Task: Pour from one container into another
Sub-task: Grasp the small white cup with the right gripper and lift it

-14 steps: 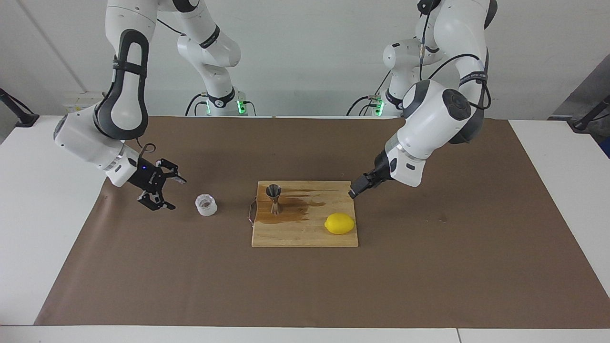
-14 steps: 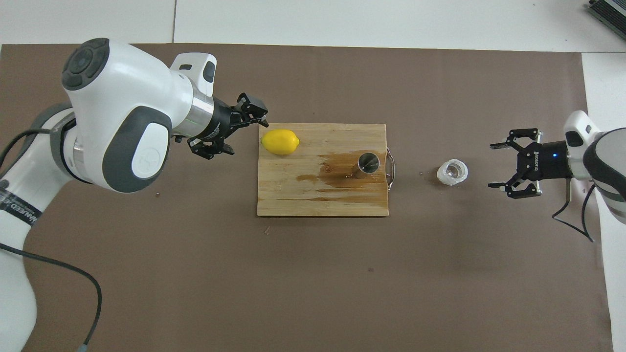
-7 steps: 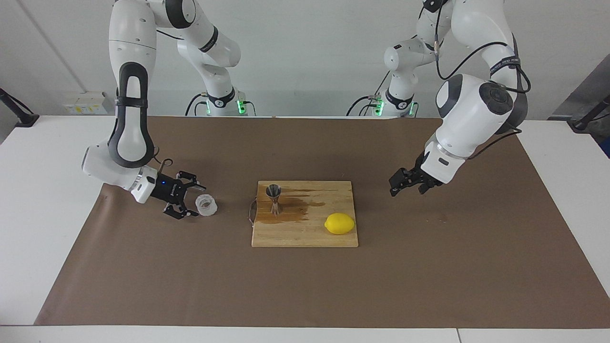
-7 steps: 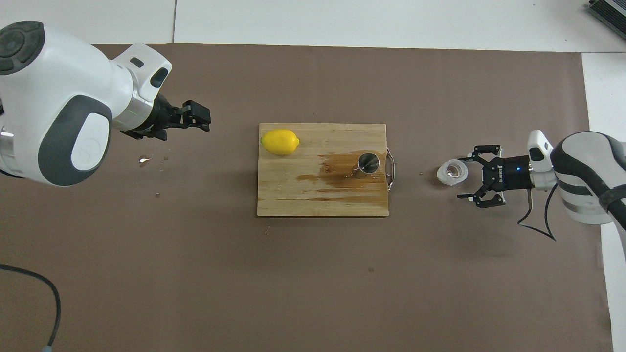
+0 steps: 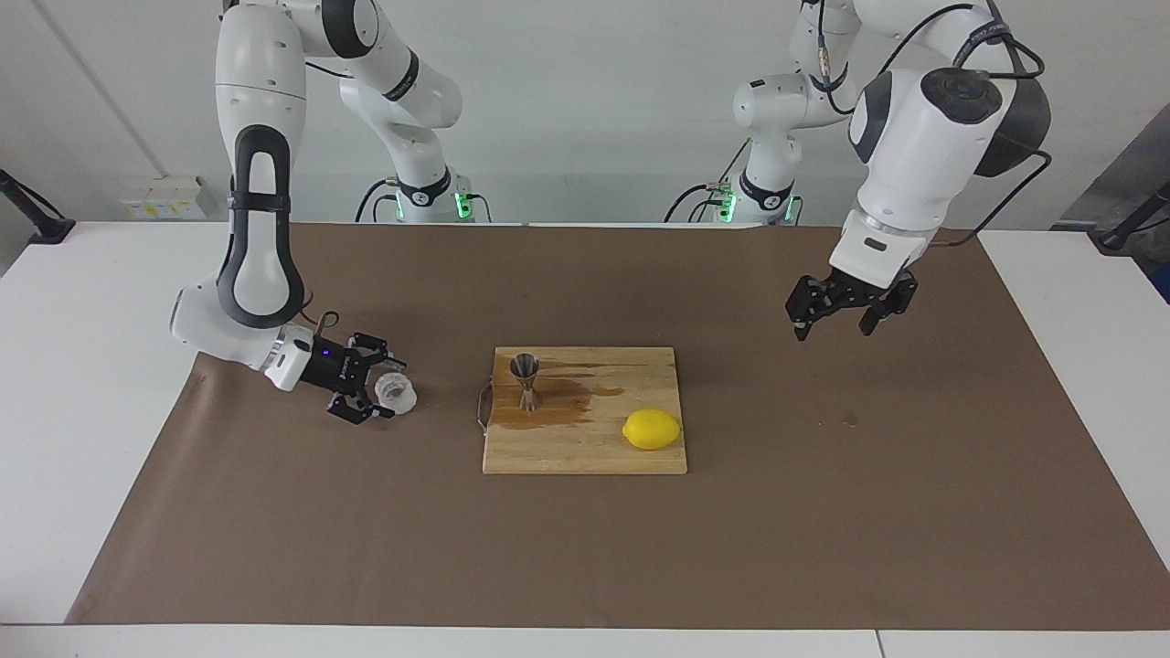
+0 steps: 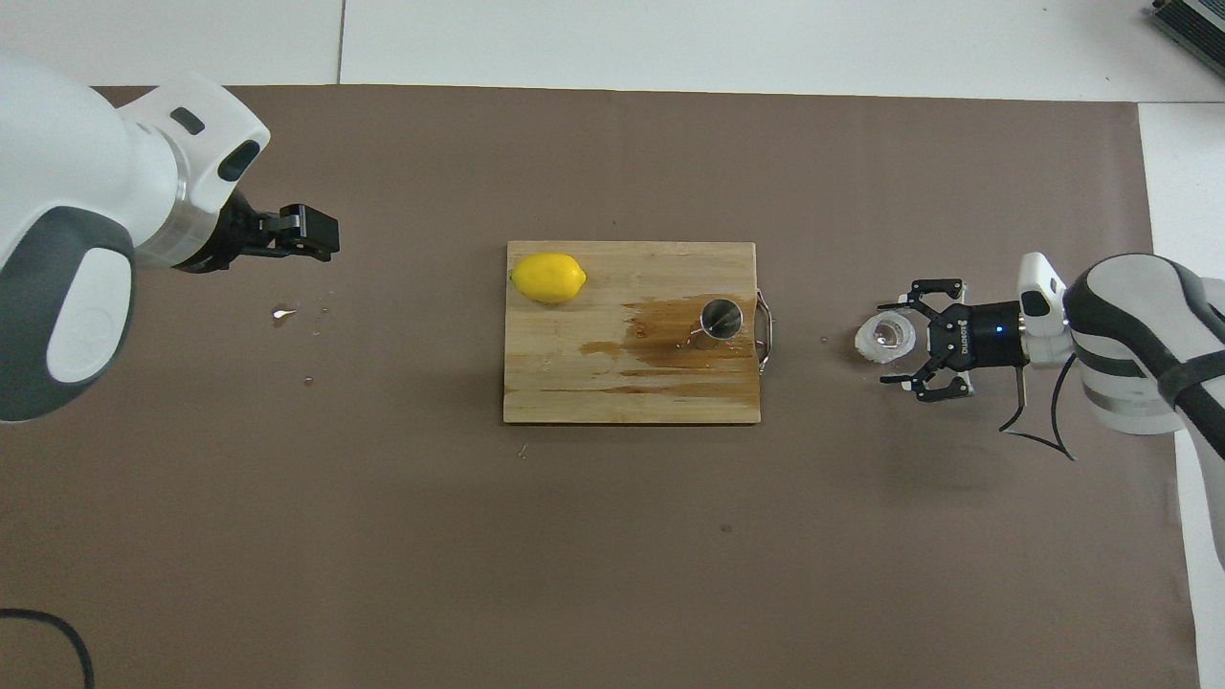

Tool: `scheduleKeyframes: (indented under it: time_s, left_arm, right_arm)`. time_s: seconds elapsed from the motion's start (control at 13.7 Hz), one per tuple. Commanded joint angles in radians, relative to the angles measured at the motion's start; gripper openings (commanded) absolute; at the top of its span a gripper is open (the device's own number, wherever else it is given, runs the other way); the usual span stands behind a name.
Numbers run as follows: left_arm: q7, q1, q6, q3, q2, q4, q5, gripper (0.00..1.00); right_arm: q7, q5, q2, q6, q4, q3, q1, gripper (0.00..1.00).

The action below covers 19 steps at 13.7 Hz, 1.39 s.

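Observation:
The small translucent white cup stands on the brown mat toward the right arm's end of the table; it also shows in the overhead view. My right gripper is low at the mat and open, with its fingers on either side of the cup. The cup is upright. The steel jigger stands upright on the wooden board, on the board's end nearest the cup. My left gripper is open and empty, raised over the mat toward the left arm's end.
A yellow lemon lies on the board's other end. A wet brown stain spreads on the board around the jigger. A metal handle sticks out of the board toward the cup. Small droplets lie on the mat under the left arm.
My right gripper has come down and moved in until its open fingers flank the cup. My left gripper has drawn back from the board's edge and risen toward its own end.

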Motion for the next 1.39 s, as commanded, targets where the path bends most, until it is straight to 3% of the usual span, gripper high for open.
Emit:
scheduleKeyframes:
  time_s: [0.0, 0.15, 0.37, 0.44, 0.59, 0.66, 0.95, 1.32]
  left_arm:
    - [0.104, -0.075, -0.037, 0.132, -0.041, -0.022, 0.014, 1.00]
    - [0.171, -0.137, -0.040, 0.229, -0.052, -0.023, 0.014, 1.00]
    - [0.207, -0.139, -0.060, 0.248, -0.072, -0.028, 0.014, 1.00]
    - [0.206, -0.139, -0.061, 0.249, -0.084, -0.023, 0.014, 1.00]
    - [0.210, -0.132, -0.081, 0.249, -0.104, -0.022, 0.013, 1.00]
    - [0.210, -0.130, -0.091, 0.249, -0.109, -0.023, 0.007, 1.00]
    - [0.209, -0.106, -0.106, 0.251, -0.123, -0.023, -0.122, 1.00]
    - [0.206, -0.104, -0.107, 0.246, -0.133, -0.026, -0.121, 1.00]
  right_arm:
    - [-0.038, 0.032, 0.010, 0.019, -0.001, 0.001, 0.005, 1.00]
    - [-0.040, 0.034, 0.010, 0.019, 0.000, 0.001, 0.010, 1.00]
    - [-0.045, 0.034, 0.012, 0.040, -0.001, 0.003, 0.011, 1.00]
    - [-0.048, 0.032, 0.012, 0.048, -0.001, 0.002, 0.016, 0.85]
    - [-0.049, 0.031, 0.015, 0.072, -0.001, 0.001, 0.030, 0.42]
    - [-0.051, 0.031, 0.015, 0.069, -0.001, 0.001, 0.034, 0.37]
    - [-0.028, 0.034, 0.012, 0.052, 0.013, 0.003, 0.045, 0.34]
    - [0.177, 0.009, -0.081, 0.058, 0.014, 0.017, 0.112, 0.34]
